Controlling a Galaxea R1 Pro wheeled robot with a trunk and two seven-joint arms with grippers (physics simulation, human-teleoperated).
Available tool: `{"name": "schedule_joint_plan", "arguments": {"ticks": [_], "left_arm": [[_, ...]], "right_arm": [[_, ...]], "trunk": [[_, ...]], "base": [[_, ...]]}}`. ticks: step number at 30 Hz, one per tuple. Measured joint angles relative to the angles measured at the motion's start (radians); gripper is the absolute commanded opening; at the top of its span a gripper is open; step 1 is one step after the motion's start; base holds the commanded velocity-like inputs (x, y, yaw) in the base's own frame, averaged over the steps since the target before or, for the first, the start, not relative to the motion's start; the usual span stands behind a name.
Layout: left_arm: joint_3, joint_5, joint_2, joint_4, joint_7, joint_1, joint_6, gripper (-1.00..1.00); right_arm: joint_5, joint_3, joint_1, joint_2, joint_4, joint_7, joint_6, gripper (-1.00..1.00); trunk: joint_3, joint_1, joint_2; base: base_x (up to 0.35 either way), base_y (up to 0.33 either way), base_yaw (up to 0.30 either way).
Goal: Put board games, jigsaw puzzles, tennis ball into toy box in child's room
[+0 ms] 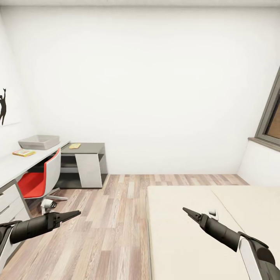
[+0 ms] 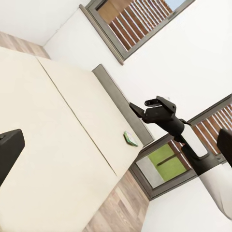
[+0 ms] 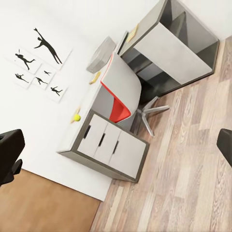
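Grey toy box [image 1: 39,142] sits lengthwise along the table [image 1: 15,165] (wall end); left gripper [image 1: 74,213] and right gripper [image 1: 188,211] hang empty, fingers apart.

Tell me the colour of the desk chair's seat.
Red, with a pale grey shell; the chair shows best in the head view.

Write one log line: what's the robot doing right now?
phase: in transit | left end effector: open, empty | right end effector: open, empty | toy box: on table | bed: ahead
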Motion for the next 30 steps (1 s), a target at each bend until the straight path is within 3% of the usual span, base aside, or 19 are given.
{"name": "schedule_joint_plan", "arguments": {"ticks": [30], "left_arm": [[0.000,0.000,0.000,-0.001,0.000,0.000,0.000,1.00]], "right_arm": [[-0.001,0.000,0.000,0.000,0.000,0.001,0.000,1.00]], "trunk": [[0.005,0.000,0.000]], "base": [[0.000,0.000,-0.031]]}}
